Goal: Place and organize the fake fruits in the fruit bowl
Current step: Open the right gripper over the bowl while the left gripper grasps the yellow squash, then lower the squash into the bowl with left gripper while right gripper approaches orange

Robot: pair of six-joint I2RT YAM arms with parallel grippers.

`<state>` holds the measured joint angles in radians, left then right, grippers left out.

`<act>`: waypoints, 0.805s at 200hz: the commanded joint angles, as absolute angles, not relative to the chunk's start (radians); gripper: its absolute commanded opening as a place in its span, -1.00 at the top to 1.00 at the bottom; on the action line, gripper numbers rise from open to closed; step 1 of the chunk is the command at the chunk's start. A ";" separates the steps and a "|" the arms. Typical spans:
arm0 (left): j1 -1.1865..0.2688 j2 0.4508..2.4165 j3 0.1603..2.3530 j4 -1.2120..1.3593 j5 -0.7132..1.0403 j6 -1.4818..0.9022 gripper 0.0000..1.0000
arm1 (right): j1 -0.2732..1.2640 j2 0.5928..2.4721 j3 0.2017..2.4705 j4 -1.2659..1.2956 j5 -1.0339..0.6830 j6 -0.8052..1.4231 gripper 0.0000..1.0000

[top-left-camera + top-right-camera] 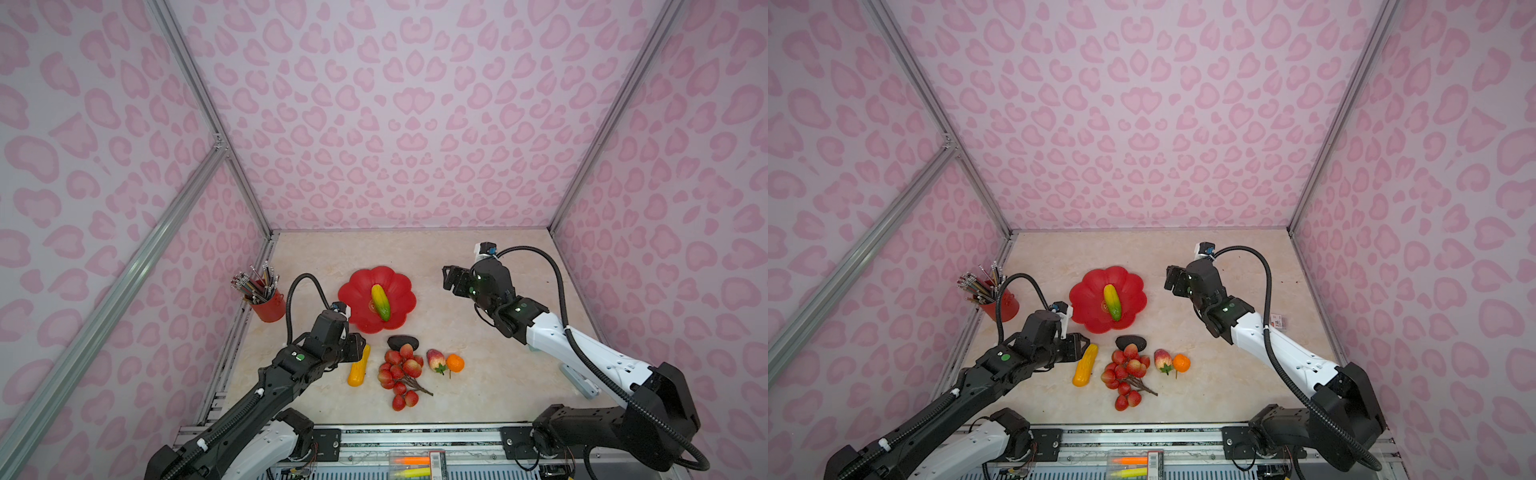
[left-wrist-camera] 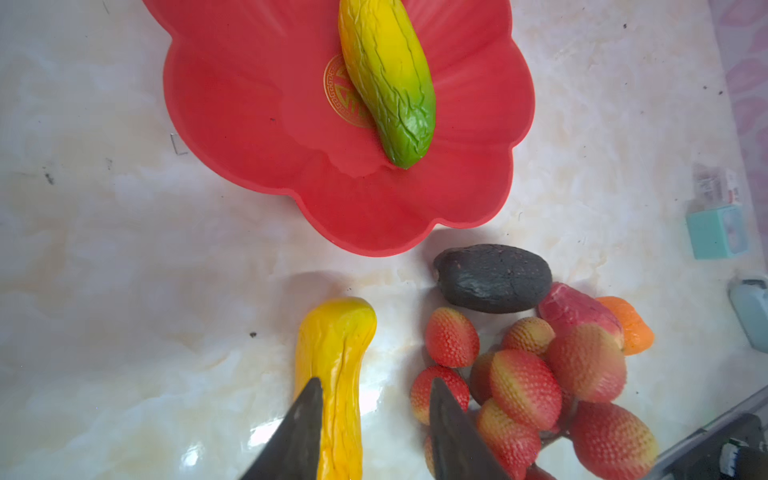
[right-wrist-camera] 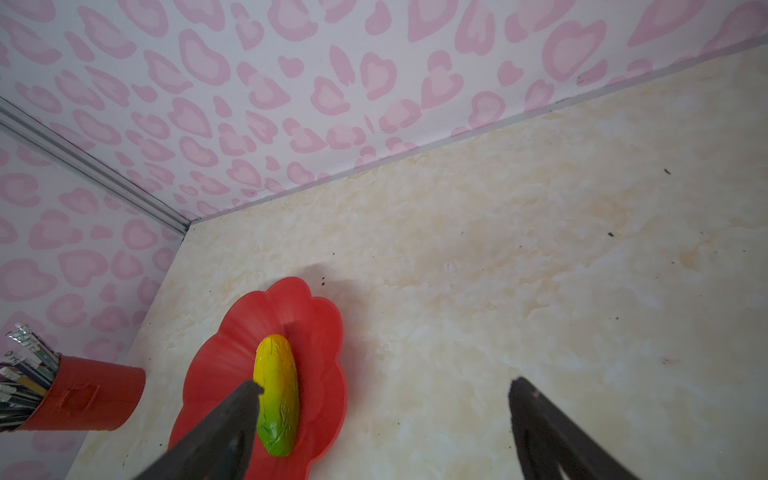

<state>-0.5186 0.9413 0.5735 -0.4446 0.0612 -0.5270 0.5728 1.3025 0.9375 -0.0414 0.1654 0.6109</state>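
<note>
The red scalloped fruit bowl holds the yellow-green oblong fruit. Nearer the front, on the table, lie the yellow-orange oblong fruit, dark avocado, red berry bunch, strawberry and small orange. My left gripper hovers over the yellow-orange fruit. One finger is above it, and the other finger is above the berries. My right gripper hangs open and empty, to the right of the bowl.
A red cup of pencils stands by the left wall. A small teal box lies on the right side of the table. Patterned walls close three sides. A case of markers sits on the front rail.
</note>
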 commanded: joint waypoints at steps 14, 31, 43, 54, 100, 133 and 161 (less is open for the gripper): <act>-0.520 1.053 0.566 -0.470 0.103 -0.517 -0.16 | 0.559 1.254 0.897 -0.066 0.197 0.619 -0.86; -0.521 1.091 0.563 -0.463 0.105 -0.514 -0.43 | 0.553 1.230 0.873 -0.067 0.203 0.623 -0.86; -0.522 1.114 0.559 -0.452 0.104 -0.509 -0.51 | 0.548 1.217 0.861 -0.069 0.203 0.623 -0.86; -0.522 1.138 0.559 -0.440 0.104 -0.503 -0.54 | 0.544 1.210 0.855 -0.070 0.201 0.625 -0.86; -0.526 1.268 0.560 -0.390 0.108 -0.489 -0.11 | 0.538 1.179 0.844 -0.079 0.205 0.619 -0.87; -0.529 1.248 0.550 -0.394 0.110 -0.495 0.24 | 0.524 1.158 0.835 -0.086 0.209 0.616 -0.88; -0.529 1.119 0.560 -0.463 0.112 -0.514 0.40 | 0.515 1.151 0.822 -0.081 0.210 0.619 -0.88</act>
